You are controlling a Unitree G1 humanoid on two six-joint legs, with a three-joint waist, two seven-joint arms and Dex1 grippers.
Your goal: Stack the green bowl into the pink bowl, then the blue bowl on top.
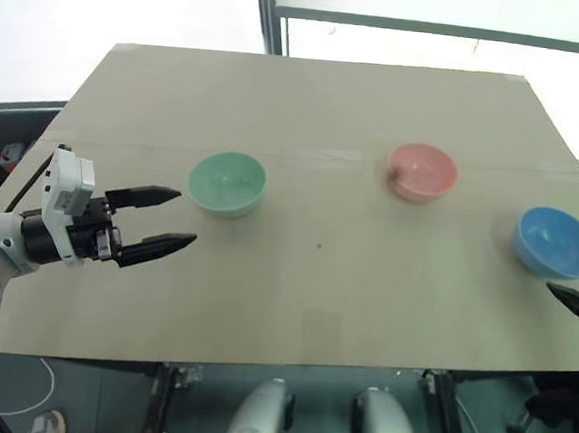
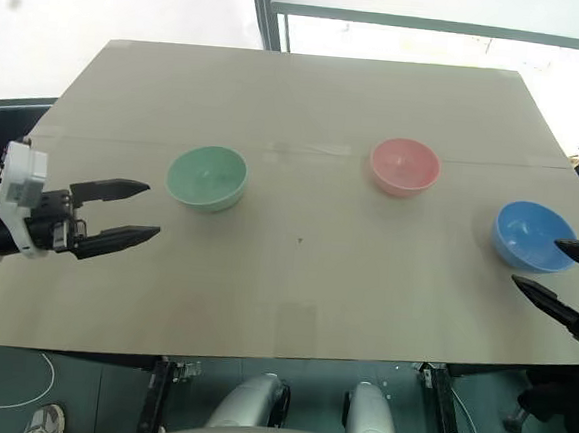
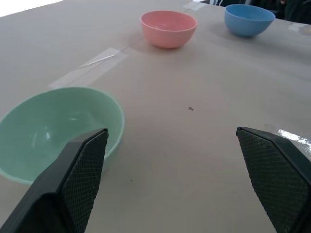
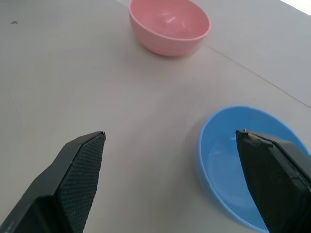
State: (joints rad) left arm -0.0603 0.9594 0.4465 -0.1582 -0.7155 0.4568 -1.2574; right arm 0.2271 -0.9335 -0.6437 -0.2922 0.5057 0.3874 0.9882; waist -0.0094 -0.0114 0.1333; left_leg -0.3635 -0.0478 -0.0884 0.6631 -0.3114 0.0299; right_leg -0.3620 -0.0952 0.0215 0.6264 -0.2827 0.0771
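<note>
Three small bowls stand upright and apart on the tan table (image 1: 308,108). The mint green bowl (image 1: 227,183) is at the left, the pink bowl (image 1: 422,171) in the middle further back, the blue bowl (image 1: 555,240) at the right. My left gripper (image 1: 183,218) hovers open just left of the green bowl, its fingers pointing at it and holding nothing. My right gripper (image 2: 547,267) is open at the right edge, its fingertips beside the blue bowl's near rim, one finger over the rim in the right wrist view.
A strip of clear tape (image 3: 90,66) runs across the table between the green and pink bowls. The table's front edge (image 1: 288,362) lies well below the grippers in the head views. A window frame (image 1: 270,14) rises behind the table.
</note>
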